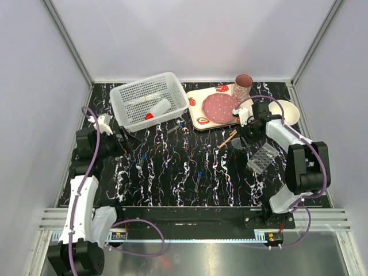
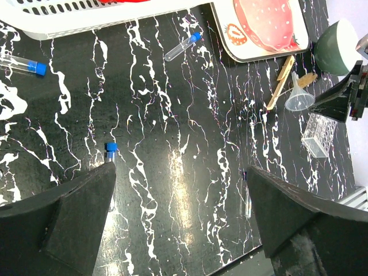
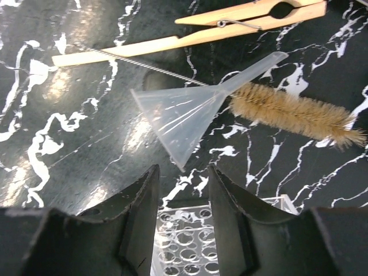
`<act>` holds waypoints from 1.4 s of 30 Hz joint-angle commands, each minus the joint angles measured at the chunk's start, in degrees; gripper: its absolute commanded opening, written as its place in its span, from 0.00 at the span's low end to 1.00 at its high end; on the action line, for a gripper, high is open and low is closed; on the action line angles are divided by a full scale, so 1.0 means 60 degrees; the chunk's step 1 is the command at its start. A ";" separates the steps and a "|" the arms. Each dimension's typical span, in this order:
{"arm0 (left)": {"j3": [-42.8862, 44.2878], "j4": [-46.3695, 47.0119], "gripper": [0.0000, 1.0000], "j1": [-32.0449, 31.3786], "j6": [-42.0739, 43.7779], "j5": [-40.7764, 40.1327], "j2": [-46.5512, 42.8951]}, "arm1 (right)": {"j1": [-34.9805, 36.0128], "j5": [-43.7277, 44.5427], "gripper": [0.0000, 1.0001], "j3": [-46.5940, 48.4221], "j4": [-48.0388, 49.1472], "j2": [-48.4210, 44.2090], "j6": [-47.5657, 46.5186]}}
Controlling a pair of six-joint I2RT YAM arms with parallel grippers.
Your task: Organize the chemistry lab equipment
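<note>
Black wedge fingers [image 3: 138, 221] beside translucent funnel [image 3: 184, 118]

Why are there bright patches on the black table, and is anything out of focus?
Left wrist view: light glares off the glossy table as a pale streak; the near left fingers look dark and soft. Right wrist view: similar sheen at left, funnel sharp, right fingers slightly soft.

The clear grid rack [image 3: 185, 238] runs off the bottom of the right wrist view, its sides behind the fingers [image 3: 138, 224]. In the left wrist view the white basket [image 2: 69, 17] is cut at the top, and one blue-capped vial [image 2: 110, 149] is half hidden behind a finger [image 2: 69, 218].
</note>
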 commanded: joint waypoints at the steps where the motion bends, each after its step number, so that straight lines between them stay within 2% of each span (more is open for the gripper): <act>1: 0.0007 0.0344 0.99 -0.0104 0.0050 0.0207 -0.0032 | 0.0165 0.0725 0.43 0.0180 0.0898 0.0251 0.0020; 4: 0.0007 0.0344 0.99 -0.0119 0.0050 0.0207 -0.0047 | 0.0238 0.0901 0.39 0.0151 0.1147 0.0398 0.0035; 9: 0.0007 0.0359 0.99 -0.0280 0.0050 0.0251 -0.0091 | 0.0341 0.1150 0.25 0.0063 0.1220 0.0560 0.0166; 16: -0.0007 0.0447 0.99 -0.0354 0.0036 0.0383 -0.0149 | 0.0356 0.1238 0.13 -0.0361 0.1191 0.0004 0.0181; 25: -0.0008 0.0637 0.99 -0.0500 -0.0038 0.0821 -0.0178 | 0.0356 0.0741 0.07 -0.0538 0.0240 -0.1519 -0.0375; 29: -0.0168 0.1047 0.99 -0.0938 -0.0126 0.1290 -0.0310 | 0.0356 0.0316 0.06 -0.0626 -0.0287 -0.2222 -0.0595; 31: -0.0256 0.1338 0.99 -0.1173 -0.0155 0.1364 -0.0515 | 0.0356 -0.0020 0.06 -0.0641 -0.0463 -0.2545 -0.0741; 35: -0.0534 0.1750 0.99 -0.2385 -0.0155 0.0970 -0.0969 | 0.0341 -0.1146 0.06 -0.0611 -0.1208 -0.2970 -0.1078; 42: -0.0813 0.2160 0.99 -0.4482 0.0079 -0.0041 -0.1599 | 0.0370 -0.4952 0.06 -0.0582 -0.2792 -0.3249 -0.2542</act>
